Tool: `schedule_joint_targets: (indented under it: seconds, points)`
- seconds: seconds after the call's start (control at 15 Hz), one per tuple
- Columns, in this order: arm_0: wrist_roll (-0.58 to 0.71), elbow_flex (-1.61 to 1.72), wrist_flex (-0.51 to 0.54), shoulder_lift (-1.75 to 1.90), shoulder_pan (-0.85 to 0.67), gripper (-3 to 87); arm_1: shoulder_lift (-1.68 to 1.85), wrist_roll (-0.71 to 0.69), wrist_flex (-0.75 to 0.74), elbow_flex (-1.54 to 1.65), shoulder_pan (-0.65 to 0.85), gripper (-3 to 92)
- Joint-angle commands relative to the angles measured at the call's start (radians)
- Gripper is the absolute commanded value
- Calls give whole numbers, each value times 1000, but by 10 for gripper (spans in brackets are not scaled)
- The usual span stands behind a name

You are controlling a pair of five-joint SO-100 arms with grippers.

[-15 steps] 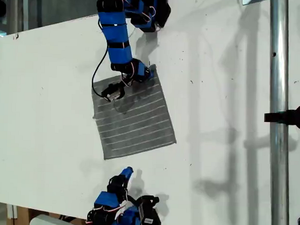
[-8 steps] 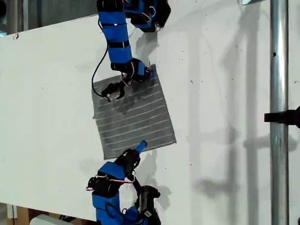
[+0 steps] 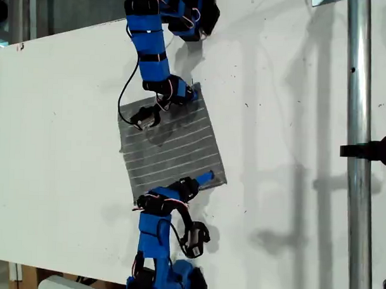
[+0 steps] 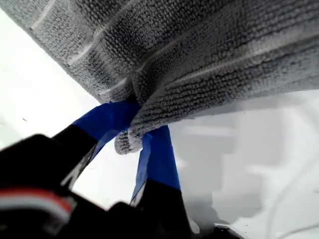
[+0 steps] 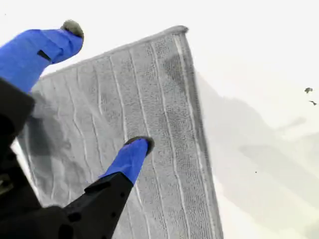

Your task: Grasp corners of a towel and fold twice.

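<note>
The grey striped towel point(image 3: 174, 150) lies flat on the white table point(image 3: 60, 133). My first gripper point(image 3: 145, 119) comes down from the exterior view's top and sits at the towel's upper left corner. In the first wrist view my first gripper point(image 4: 132, 137) is shut on that corner point(image 4: 125, 143), with the cloth point(image 4: 199, 55) bunched between the blue fingers point(image 4: 107, 119). My second gripper point(image 3: 203, 178) reaches from the exterior view's bottom over the towel's lower edge, near its lower right corner point(image 3: 224, 181). It point(image 5: 99, 94) is open above the towel point(image 5: 149, 99), with nothing between its fingers.
A metal pole point(image 3: 358, 150) with a black clamp point(image 3: 373, 151) stands at the exterior view's right. The table's edge point(image 3: 57, 33) runs slanted along the exterior view's upper left. A black cable point(image 3: 126, 85) loops beside the first arm.
My second arm has swung up from the table's near edge onto the towel's lower right edge. My first arm has stayed put.
</note>
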Motion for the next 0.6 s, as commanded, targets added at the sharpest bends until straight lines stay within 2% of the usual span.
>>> schedule_joint_targets:
  seconds: [0.0,0.53]
  points:
    - [-63,-58,-46,-55,-14,357,26,11,-6,-2,18,-2]
    - [-333,-44,-175,-233,110,350,23,3,-5,-3,31,-2]
